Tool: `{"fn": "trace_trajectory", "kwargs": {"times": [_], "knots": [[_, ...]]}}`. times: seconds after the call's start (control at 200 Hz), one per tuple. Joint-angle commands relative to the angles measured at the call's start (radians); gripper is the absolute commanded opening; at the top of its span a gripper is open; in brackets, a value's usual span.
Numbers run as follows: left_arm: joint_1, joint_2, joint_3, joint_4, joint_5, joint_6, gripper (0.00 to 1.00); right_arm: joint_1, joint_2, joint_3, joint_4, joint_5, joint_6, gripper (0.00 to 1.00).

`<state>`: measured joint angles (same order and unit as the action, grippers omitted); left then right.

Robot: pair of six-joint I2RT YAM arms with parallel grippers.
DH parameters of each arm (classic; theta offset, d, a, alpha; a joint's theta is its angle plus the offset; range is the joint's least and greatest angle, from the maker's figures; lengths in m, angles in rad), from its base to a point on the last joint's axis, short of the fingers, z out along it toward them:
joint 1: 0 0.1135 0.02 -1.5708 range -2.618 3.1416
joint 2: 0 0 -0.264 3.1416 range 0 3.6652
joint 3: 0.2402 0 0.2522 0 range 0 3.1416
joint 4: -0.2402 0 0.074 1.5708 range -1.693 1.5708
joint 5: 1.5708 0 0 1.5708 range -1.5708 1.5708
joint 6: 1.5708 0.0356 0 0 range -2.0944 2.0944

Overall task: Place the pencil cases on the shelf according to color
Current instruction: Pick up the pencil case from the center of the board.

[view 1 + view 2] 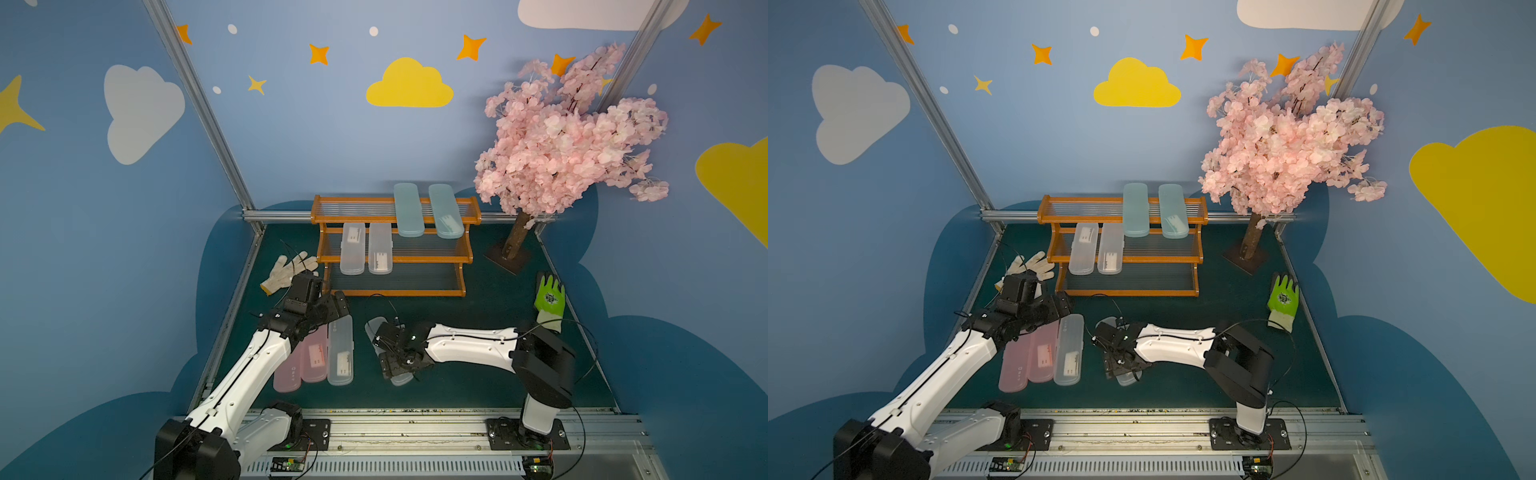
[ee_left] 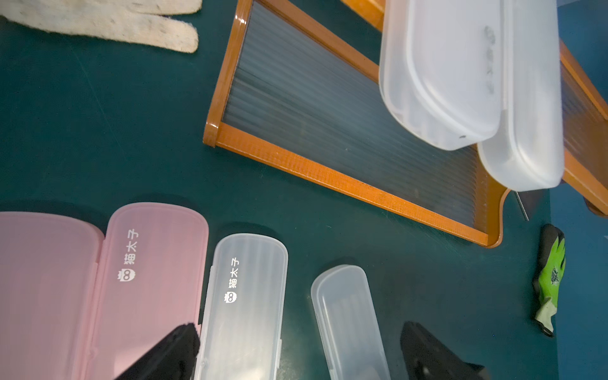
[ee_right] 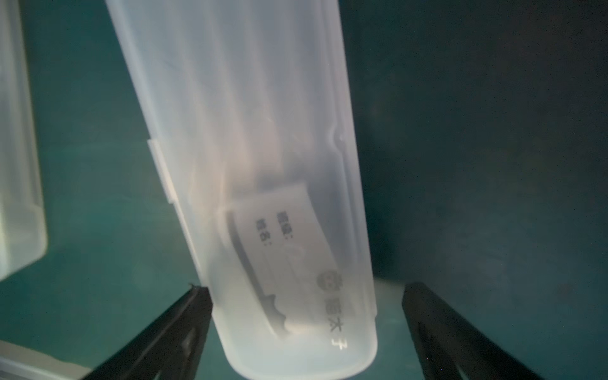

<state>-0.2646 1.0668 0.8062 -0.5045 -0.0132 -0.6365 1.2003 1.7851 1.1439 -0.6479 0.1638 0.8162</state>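
Step in hand: pick-up of a clear-white case from the table, with the grasp not yet made.
Right gripper (image 3: 304, 288): jaws spread wide, straddling one rounded end of the loose clear case (image 3: 250, 131). One finger looks to lie against its side, though blur leaves this uncertain.
Loose clear case: flat on the table (image 1: 478, 386), near the middle of the front edge and askew to the shelf.
Left gripper (image 2: 297, 329): jaws spread, holding nothing, hovering over the row near the table's left edge.
Row near left edge: two pink cases (image 1: 316, 365) and another clear case (image 1: 340, 353), side by side.
Shelf (image 1: 395, 293): stands toward the back edge. Top tier carries two blue cases (image 1: 408, 210), and middle tier carries two shelved clear cases (image 1: 353, 249) at its left end. Bottom tier is bare.
Progress: judged about half done, with four cases shelved and four on the table.
Next move: likely closing across the case's narrow width, lifting level, and carrying it to the free middle-tier space beside the shelved clear cases. Smooth plastic calls for a square grip.
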Motion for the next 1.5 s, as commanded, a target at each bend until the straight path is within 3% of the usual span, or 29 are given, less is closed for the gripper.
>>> {"fn": "trace_trajectory", "kwargs": {"times": [0.0,0.37,0.601,0.751,0.841,0.946,1.066,1.197,1.377,1.497], "knots": [[-0.002,-0.015,0.025,0.011,-0.055,0.010,1.00,0.009,-0.081,-0.072,0.038,0.037,-0.056,0.97],[0.004,-0.044,0.025,-0.010,-0.132,0.049,1.00,0.026,-0.074,-0.128,0.116,-0.019,-0.180,0.98],[0.007,-0.056,0.022,-0.008,-0.129,0.055,1.00,0.037,-0.015,-0.153,0.127,-0.005,-0.159,0.97],[0.007,-0.047,0.024,-0.002,-0.119,0.053,1.00,0.063,0.011,-0.168,0.129,0.037,-0.121,0.90],[0.007,-0.040,0.027,0.000,-0.109,0.054,1.00,0.088,0.002,-0.167,0.096,0.103,-0.083,0.79],[0.006,-0.039,0.034,-0.001,-0.100,0.055,1.00,0.110,-0.068,-0.190,0.066,0.185,-0.042,0.65],[0.005,-0.039,0.056,-0.008,-0.079,0.045,1.00,0.110,-0.188,-0.208,-0.004,0.281,0.003,0.58],[-0.005,-0.050,0.081,0.014,-0.032,0.026,1.00,0.091,-0.325,-0.208,-0.060,0.360,0.015,0.57],[-0.018,-0.028,0.091,0.042,-0.022,0.023,1.00,0.002,-0.415,-0.169,-0.066,0.309,-0.084,0.57],[-0.031,0.008,0.112,0.044,0.002,0.083,1.00,-0.049,-0.428,-0.114,-0.064,0.307,-0.111,0.57]]}}
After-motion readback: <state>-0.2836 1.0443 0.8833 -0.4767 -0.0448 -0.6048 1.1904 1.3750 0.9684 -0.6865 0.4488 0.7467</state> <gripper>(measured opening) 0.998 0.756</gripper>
